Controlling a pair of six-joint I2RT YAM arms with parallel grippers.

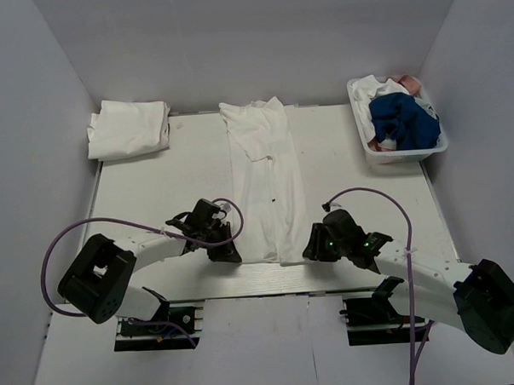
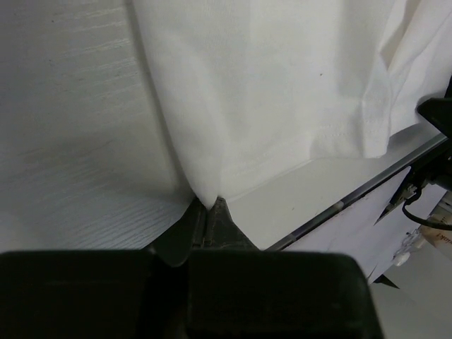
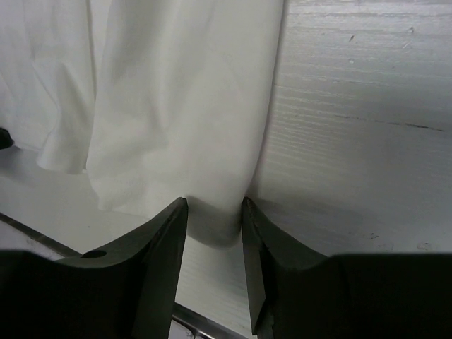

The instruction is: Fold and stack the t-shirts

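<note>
My left gripper (image 2: 210,210) is pressed together on the near hem corner of the shirt (image 1: 265,192), which stretches away ahead. My right gripper (image 3: 215,206) straddles the other corner, and I cannot tell whether it bites. The cotton looks light and limp, so I judge the stitched hem corners the best hold.

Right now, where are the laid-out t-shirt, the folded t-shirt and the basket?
laid-out t-shirt (image 1: 265,184): top external view, middle of its body.
folded t-shirt (image 1: 128,130): top external view, its top layer.
basket (image 1: 406,155): top external view, its near rim.
</note>
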